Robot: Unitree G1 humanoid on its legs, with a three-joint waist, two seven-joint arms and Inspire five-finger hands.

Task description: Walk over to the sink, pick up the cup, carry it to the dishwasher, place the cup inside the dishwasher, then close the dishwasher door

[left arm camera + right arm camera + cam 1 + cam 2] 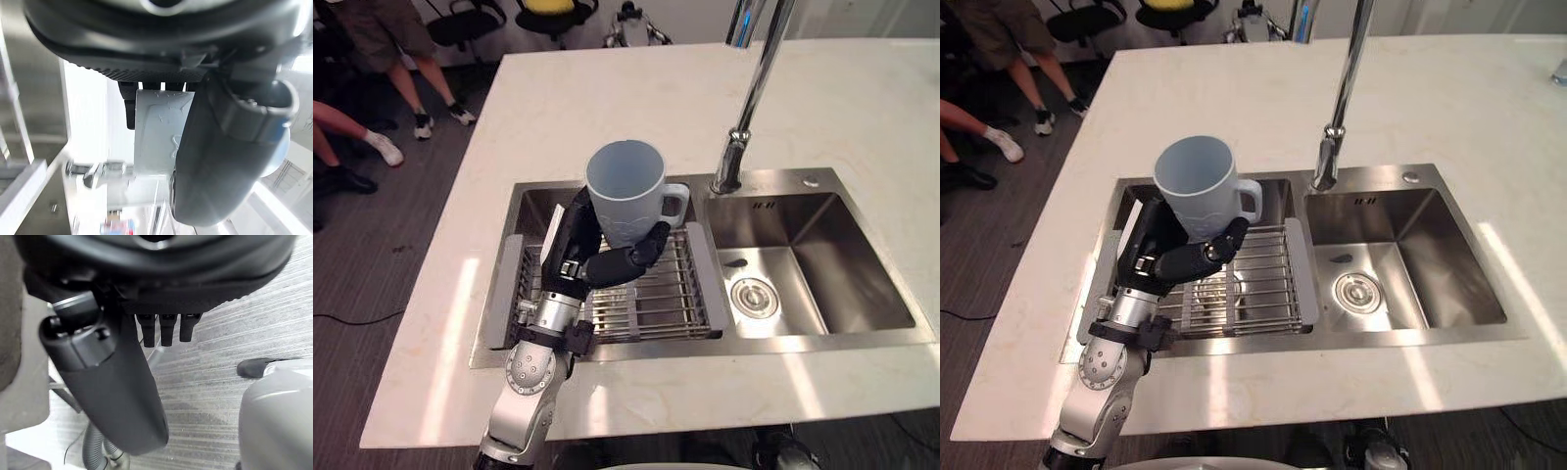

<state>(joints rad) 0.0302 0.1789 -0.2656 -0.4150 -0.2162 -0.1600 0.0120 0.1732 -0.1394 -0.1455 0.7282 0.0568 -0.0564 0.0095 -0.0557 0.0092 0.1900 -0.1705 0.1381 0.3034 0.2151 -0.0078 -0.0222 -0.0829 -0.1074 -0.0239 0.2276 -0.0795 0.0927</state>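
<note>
The robot's dark left hand (592, 257) on its silver-grey arm is wrapped round the lower part of the pale blue ceramic cup (626, 191), thumb across the front and fingers behind. It holds the cup upright and lifted clear above the wire dish rack (656, 294) that sits in the left basin of the stainless-steel double sink (822, 181). The grip sits low on the cup and the handle is left free, so most of the cup stands above the fingers. My worry is that the sway of walking could tip it forward or let it slide out past the thumb. The handle points toward the tall chrome tap (749, 98), which stands near. A turn to that side before the cup is drawn back over the white stone bench (558, 108) could knock the cup against it and loosen the hold. A drop here would likely land on the rack and could chip the cup. The right hand (112, 391) hangs over grey floor, fingers loosely straight and empty, too far off to steady anything.
</note>
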